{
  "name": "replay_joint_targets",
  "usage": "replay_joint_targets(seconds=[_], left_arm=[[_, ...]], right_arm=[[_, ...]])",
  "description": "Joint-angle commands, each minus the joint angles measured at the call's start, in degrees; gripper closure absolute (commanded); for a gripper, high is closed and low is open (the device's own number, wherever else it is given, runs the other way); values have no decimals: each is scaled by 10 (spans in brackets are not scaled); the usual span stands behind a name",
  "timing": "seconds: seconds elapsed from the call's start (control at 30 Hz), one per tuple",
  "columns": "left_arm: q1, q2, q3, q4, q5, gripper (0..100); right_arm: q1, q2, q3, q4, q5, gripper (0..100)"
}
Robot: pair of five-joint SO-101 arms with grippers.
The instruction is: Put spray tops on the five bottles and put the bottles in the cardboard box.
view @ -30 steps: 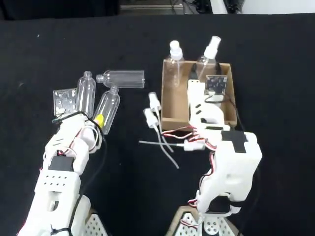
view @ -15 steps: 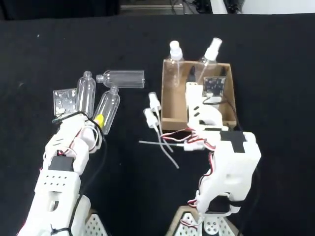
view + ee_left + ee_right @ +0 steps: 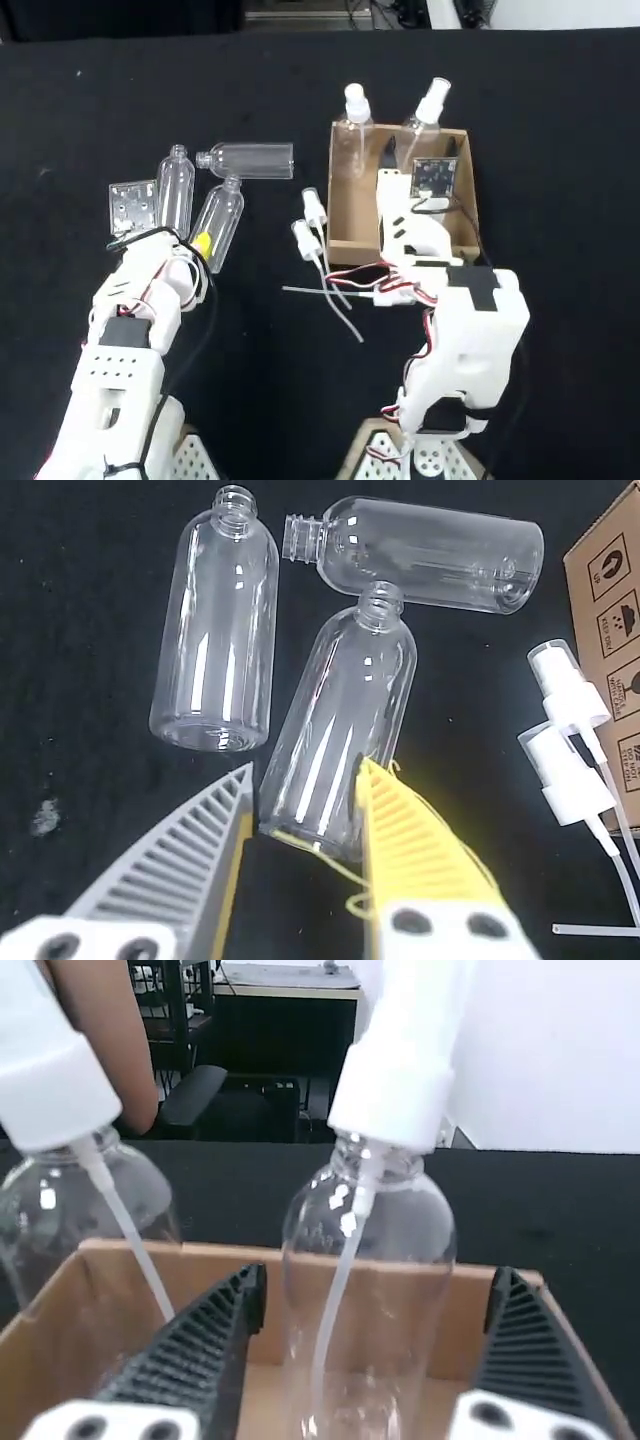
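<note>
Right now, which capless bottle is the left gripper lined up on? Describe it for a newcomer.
From the cardboard box, look to the three capless bottles lying on the left arm's side. Yours is the slanted bottle nearest the arm; unlike its two neighbours, its base sits between the left gripper's open fingers.

Black desk (image 3: 90, 80) carrying three uncapped bottles (image 3: 221, 214) lying on their sides together, cardboard box (image 3: 345, 215) sitting nearby, loose spray tops (image 3: 313, 208) lying between them.
</note>
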Motion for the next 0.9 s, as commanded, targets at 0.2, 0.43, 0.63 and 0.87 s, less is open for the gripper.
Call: replay_joint_targets(seconds=[0.2,0.43,0.63,0.87], left_arm=[[-7,-10,-3,-12,1,841],[-7,-10,-3,-11,1,841],[-7,-10,-3,-12,1,841],[-7,-10,-3,-13,0,841]], right_arm=[[4,-131,74,-9,0,704],[7,-217,151,-9,0,704],[7,-328,221,27,-1,736],[38,-524,209,288,-2,962]])
